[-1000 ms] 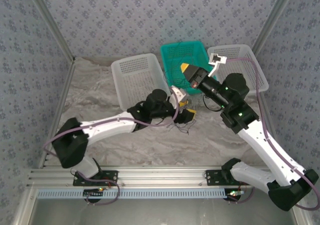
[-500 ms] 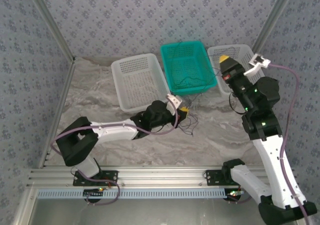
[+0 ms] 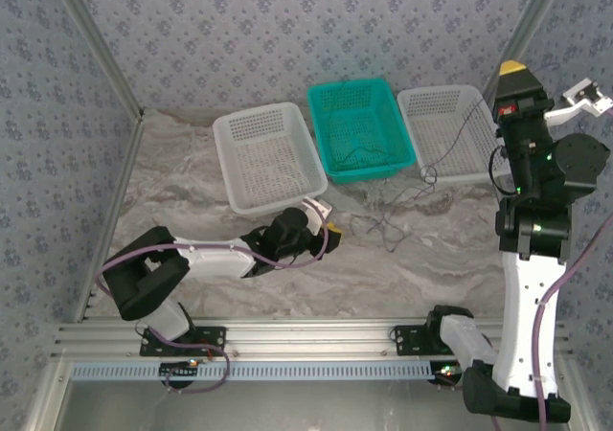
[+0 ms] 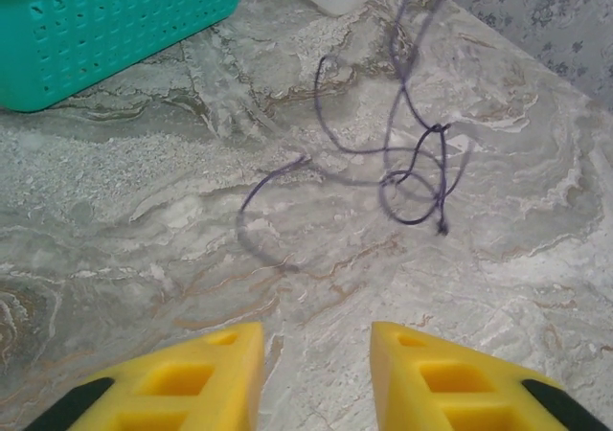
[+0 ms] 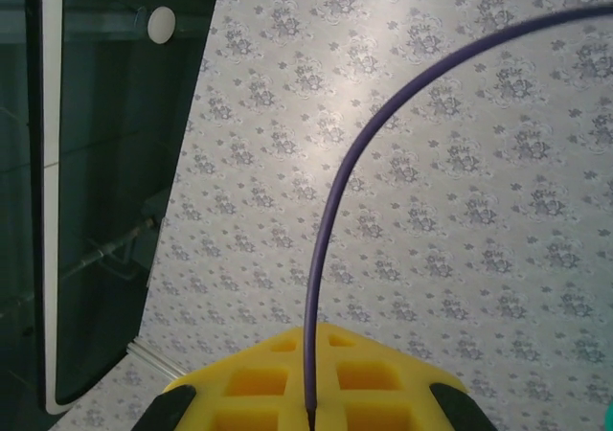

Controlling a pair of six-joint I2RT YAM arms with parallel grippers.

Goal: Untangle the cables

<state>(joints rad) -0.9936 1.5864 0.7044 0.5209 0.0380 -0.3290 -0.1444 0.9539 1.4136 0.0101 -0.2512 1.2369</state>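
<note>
My right gripper (image 3: pixel 512 69) is raised high at the right, shut on a thin purple cable (image 5: pixel 326 230) that enters between its closed yellow fingers (image 5: pixel 311 407). In the top view this cable (image 3: pixel 458 134) hangs down over the right white basket to a loose tangle of cables (image 3: pixel 388 222) on the marble table. The left wrist view has the dark looped tangle (image 4: pixel 417 163) lying flat ahead of my left gripper (image 4: pixel 316 374). My left gripper (image 3: pixel 333 230) hovers low over the table, partly open, with nothing between its fingers.
Three baskets stand at the back: a white one (image 3: pixel 235 163) on the left, a teal one (image 3: pixel 330 158) in the middle with thin cables in it, a white one (image 3: pixel 414 101) on the right. The teal basket's wall (image 4: pixel 96 19) is at the left wrist view's upper left.
My right arm has swung up and to the right, drawing the purple cable out and stretching the tangle rightward. My left gripper has pulled back toward the left and closed partway.
</note>
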